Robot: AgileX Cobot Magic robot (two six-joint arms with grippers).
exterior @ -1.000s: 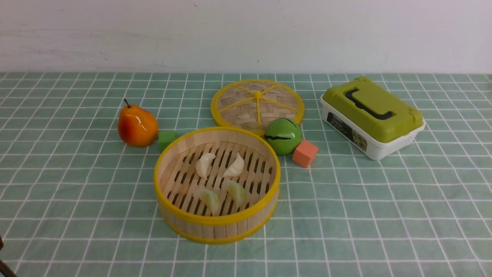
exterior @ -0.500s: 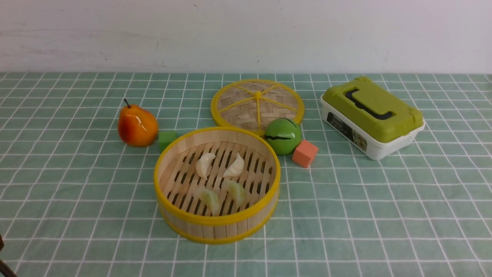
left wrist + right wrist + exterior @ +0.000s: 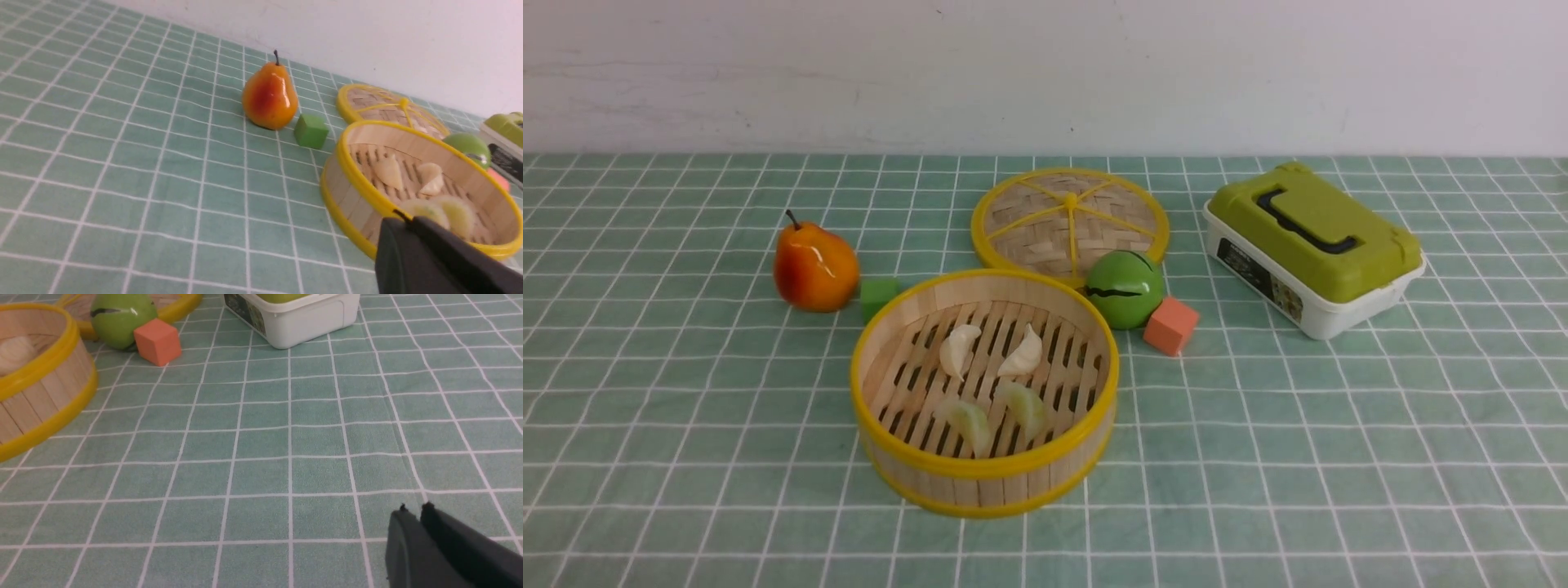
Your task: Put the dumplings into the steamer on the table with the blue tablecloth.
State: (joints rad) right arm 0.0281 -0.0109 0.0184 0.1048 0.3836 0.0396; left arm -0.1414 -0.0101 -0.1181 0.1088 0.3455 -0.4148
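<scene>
You see a matt woven cloth (image 3: 1339, 425) with thin white lines covering the worktop. The steamer (image 3: 984, 482) looks like pale bare wood slats, bound by smooth yellow plastic-looking bands. Its lid (image 3: 1068, 219) is woven bamboo strip with yellow spokes. The dumplings (image 3: 992, 380) have a soft, slightly waxy sheen. The pear (image 3: 814, 265) and green ball (image 3: 1125, 288) are glossy. The box (image 3: 1313, 245) looks like smooth plastic. The orange cube (image 3: 1170, 325) looks matt. Each claw, left (image 3: 402, 222) and right (image 3: 412, 510), shows dull black.
</scene>
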